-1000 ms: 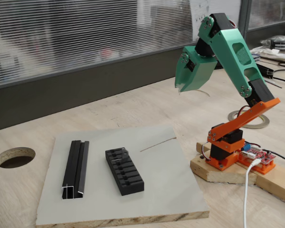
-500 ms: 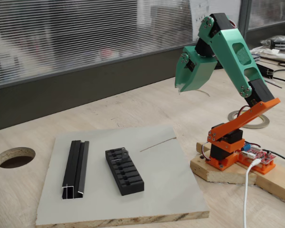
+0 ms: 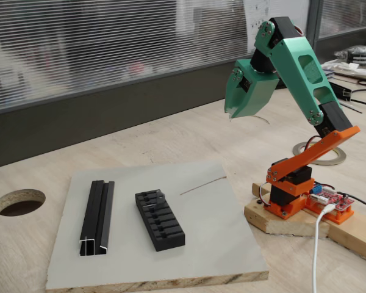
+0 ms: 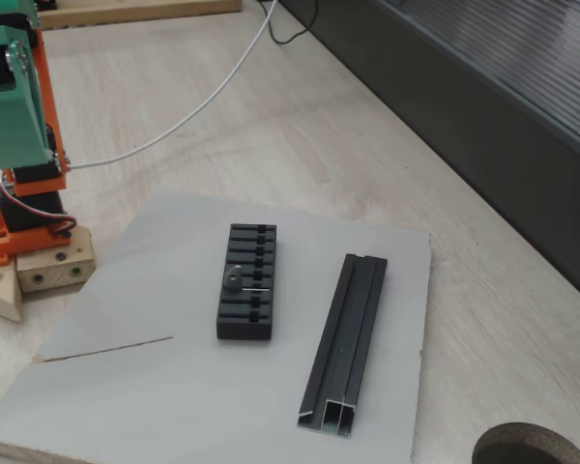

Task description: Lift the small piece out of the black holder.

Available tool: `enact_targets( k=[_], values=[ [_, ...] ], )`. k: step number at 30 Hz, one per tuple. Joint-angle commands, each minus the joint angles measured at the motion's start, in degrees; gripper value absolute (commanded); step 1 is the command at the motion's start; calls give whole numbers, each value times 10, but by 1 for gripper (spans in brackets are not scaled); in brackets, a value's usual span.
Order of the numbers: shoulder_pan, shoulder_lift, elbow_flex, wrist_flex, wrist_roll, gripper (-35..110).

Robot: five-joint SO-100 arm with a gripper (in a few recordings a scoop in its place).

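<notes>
At centre of both fixed views, on a pale grey rectangular board [image 3: 207, 226] with a raw plywood edge, lies the black rectangular plastic holder [image 3: 160, 220] with a row of slots along its top. Carries the small dark-grey piece [image 4: 232, 280], a tiny roundish bit, on one of the middle slots, nearer the lower end of the block in that view, with a thin light pin sticking out sideways beside it. Just left of the holder in the first fixed view, apart from it and roughly parallel, rests a long thin black grooved metal rail [image 3: 97, 217].

High in the upper right of that same view hangs the green two-finger gripper [image 3: 233, 113] on a green arm with an orange base, well apart from holder and piece, tips pointing down at bare light wooden tabletop [image 3: 171, 134]. Fingers drawn close, with hardly any gap between the tips, and nothing between them. At lower left of the frame, a round hole [image 3: 19, 201] cut into the tabletop.
</notes>
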Motion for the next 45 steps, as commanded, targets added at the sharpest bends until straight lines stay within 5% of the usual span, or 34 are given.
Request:
enact_targets(
  k=[1, 33, 45],
  values=[
    [3, 1, -4, 18, 4, 14],
    [-2, -49, -4, 4, 18, 15],
    [-268, -186, -4, -189, 493, 14]
  ],
)
